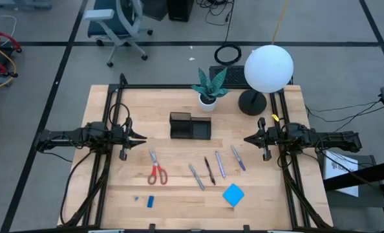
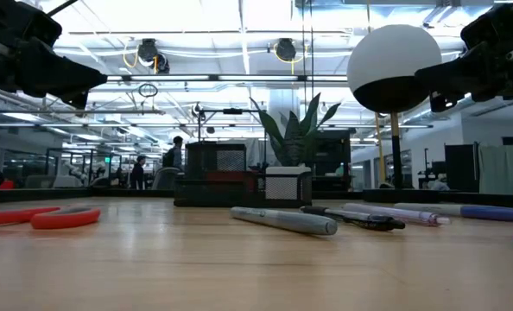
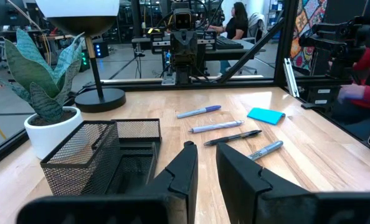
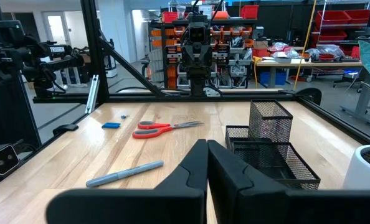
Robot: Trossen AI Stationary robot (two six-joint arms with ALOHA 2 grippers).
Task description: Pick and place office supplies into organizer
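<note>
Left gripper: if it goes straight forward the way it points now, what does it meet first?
Probably nothing on the table. The left gripper hangs above it, pointing level at the right gripper. The organizer lies just beside that line; depth is unclear.

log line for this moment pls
stage: not started | left gripper: slightly open, empty | right gripper: shut, empty | organizer: empty

I see red handles on the scissors (image 1: 156, 171), a bright blue pad (image 1: 233, 195) and a small blue eraser (image 1: 150, 201) on my pale wood table (image 1: 179, 207). The organizer (image 1: 190, 125) is black mesh. The plant (image 1: 210, 83) has green banded leaves in a white pot (image 3: 51, 127). The lamp (image 1: 267, 68) has a white globe.
</note>
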